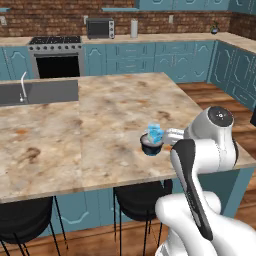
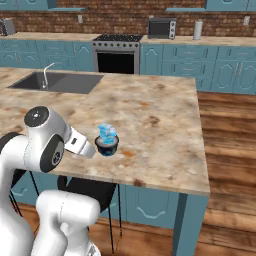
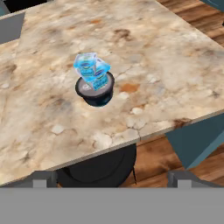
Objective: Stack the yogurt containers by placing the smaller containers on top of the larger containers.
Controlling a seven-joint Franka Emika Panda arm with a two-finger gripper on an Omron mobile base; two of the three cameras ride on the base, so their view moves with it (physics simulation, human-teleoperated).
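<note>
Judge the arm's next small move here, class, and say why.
Probably none beyond easing a little farther back. Both blue cups already sit on the dark tub, tilted against each other, and the gripper is open, empty, clear of the stack. Approaching again might topple them.

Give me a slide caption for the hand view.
Two light-blue yogurt cups sit on the dark tub near the marble island counter's edge, the claw open and clear of them.
</note>
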